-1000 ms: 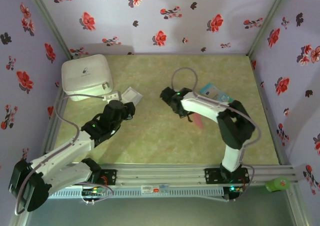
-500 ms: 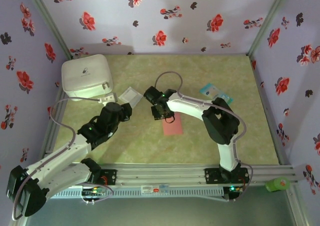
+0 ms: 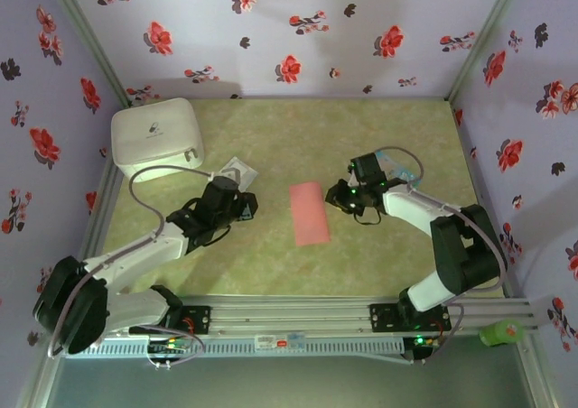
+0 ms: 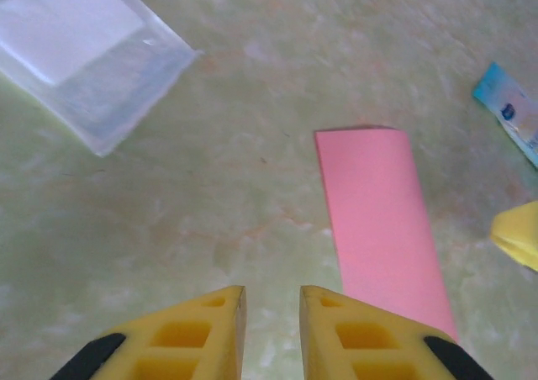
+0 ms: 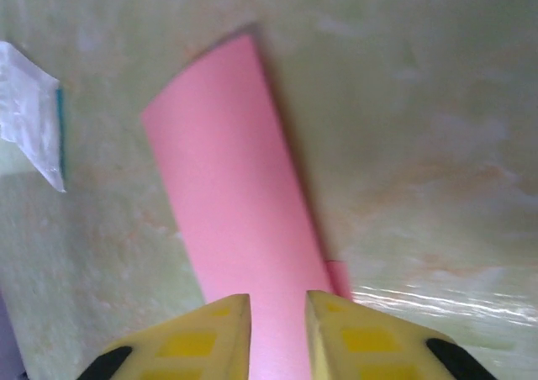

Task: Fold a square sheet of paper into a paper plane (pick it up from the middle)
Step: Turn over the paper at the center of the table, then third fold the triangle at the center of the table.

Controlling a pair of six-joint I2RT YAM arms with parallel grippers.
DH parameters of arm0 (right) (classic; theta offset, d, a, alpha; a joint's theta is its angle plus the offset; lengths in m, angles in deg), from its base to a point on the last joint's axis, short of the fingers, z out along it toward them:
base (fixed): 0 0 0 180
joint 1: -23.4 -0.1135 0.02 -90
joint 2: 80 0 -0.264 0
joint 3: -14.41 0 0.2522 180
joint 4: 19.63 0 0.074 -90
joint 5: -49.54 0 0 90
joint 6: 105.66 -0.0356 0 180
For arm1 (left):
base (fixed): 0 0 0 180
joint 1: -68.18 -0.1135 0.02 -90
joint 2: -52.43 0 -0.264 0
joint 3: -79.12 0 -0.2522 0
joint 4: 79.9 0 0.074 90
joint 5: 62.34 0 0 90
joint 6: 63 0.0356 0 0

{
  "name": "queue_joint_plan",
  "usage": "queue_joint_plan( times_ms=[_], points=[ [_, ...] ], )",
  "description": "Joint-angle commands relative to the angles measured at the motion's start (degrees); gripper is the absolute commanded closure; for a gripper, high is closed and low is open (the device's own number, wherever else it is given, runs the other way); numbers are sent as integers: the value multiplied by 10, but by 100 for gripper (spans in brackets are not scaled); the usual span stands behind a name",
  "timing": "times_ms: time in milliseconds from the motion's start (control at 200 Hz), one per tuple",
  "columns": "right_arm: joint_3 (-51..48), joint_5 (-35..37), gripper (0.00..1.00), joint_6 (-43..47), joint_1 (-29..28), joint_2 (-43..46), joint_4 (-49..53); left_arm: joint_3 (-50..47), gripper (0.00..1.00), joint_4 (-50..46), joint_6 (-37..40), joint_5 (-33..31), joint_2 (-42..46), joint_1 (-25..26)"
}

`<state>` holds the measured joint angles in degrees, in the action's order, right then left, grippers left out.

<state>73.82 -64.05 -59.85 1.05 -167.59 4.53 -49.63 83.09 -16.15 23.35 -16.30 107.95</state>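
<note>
One fold looks done: the square sheet of paper [image 3: 309, 213] lies doubled into a strip on the table [image 3: 271, 255] between our left claw [image 4: 271, 303] and right claw [image 5: 277, 306]. Both stand narrowly apart, empty. Next we need corners pinched and folded toward the crease.

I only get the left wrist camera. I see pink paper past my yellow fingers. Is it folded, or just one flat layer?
Observer: Folded, it seems. The right wrist view shows a sliver of a lower layer poking out along one long edge of the pink paper.
Operator: What's the yellow bit at my right edge?
Observer: A fingertip of the right gripper. From above, it faces your left gripper across the paper.
Operator: Anything big nearby?
Observer: A white box sits in the far left corner of the table.
</note>
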Motion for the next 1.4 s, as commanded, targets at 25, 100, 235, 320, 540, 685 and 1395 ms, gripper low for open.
queue_joint_plan(
  times_ms=[25,100,235,320,540,685,1395],
  points=[
    [-23,-84,82,-7,9,0,-63,47,76,34,1,97,-52,-10],
    [-31,-103,85,-15,9,-15,-87,74,75,28,-6,137,-96,-10],
    [-31,-131,89,-15,9,-51,-101,99,72,50,-42,183,-162,-10],
    [-30,-139,90,-6,9,-66,-100,105,70,73,-66,202,-192,-9],
    [-37,-124,91,31,17,-100,-73,119,63,97,-103,231,-259,-9],
    [-67,-126,91,23,30,-121,-102,120,61,123,-119,248,-289,-6],
    [-85,-93,89,16,30,-117,-95,160,65,116,-149,268,-373,23]
  ],
)
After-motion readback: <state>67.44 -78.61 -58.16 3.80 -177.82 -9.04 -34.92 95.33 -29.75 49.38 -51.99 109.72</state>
